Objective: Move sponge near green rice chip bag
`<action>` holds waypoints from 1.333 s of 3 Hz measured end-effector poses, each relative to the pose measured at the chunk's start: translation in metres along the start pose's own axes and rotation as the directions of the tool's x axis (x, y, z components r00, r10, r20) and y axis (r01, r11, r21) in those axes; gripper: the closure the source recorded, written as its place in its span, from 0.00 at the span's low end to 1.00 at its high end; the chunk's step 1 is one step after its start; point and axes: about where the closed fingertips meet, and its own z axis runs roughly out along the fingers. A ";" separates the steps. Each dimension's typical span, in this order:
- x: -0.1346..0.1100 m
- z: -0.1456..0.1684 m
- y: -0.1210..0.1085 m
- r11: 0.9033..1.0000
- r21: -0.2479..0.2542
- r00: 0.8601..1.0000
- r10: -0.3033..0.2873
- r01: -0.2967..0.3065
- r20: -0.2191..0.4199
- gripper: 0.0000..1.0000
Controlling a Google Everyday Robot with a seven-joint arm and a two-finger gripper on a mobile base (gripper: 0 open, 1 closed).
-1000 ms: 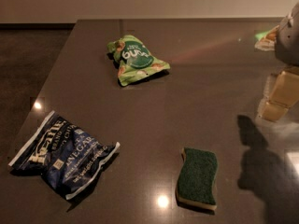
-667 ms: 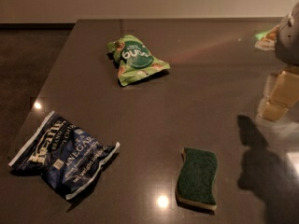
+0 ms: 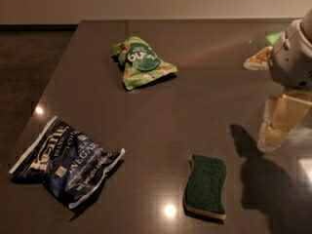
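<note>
The sponge (image 3: 205,186) lay flat, green side up, at the front of the dark table (image 3: 195,111), with a crumpled dark blue bag (image 3: 66,162) well apart to its left. Beyond the sponge, the gripper (image 3: 275,130) hung over the table's right side, wide open. The green rice chip bag (image 3: 143,62) lay farthest back, well apart from the sponge.

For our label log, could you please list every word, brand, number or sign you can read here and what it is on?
"BRAND": white print on the dark blue bag, beside a bigger word resembling "kettle".
"NEGAR": same bag, end of a creased word.
White lettering on the green rice chip bag: too blurred to read.
No text on the sponge, the table or the gripper at the right edge.
</note>
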 end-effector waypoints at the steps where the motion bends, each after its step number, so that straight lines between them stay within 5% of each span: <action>1: -0.009 0.027 0.023 0.995 -0.065 0.996 -0.067 0.071 0.062 0.00; 4: -0.020 0.095 0.081 0.953 -0.191 0.967 -0.211 0.237 0.147 0.00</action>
